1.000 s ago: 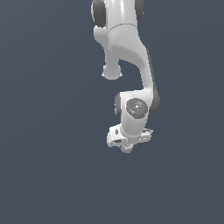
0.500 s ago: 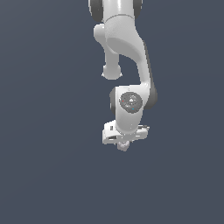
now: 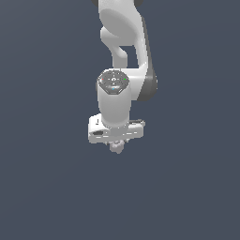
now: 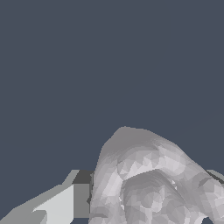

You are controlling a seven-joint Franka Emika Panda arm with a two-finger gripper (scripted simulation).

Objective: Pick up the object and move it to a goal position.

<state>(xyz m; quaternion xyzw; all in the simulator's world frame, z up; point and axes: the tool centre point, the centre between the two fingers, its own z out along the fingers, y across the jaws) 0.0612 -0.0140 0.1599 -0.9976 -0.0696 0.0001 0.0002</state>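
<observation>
The white arm hangs down the middle of the exterior view. My gripper points down, and a small pale grey lumpy object sticks out just below the hand, between the fingers. In the wrist view the object fills the lower right as a knobbly grey-white mass pressed against one pale finger. The other finger is mostly hidden behind the object. The gripper is shut on the object and holds it in the air against a plain dark grey-blue background.
Only a flat dark grey-blue backdrop shows around the arm in both views. No goal marker, table edge or other object is visible.
The arm has swung toward the exterior view's left and its lower links have turned, with the gripper and the object carried along.
</observation>
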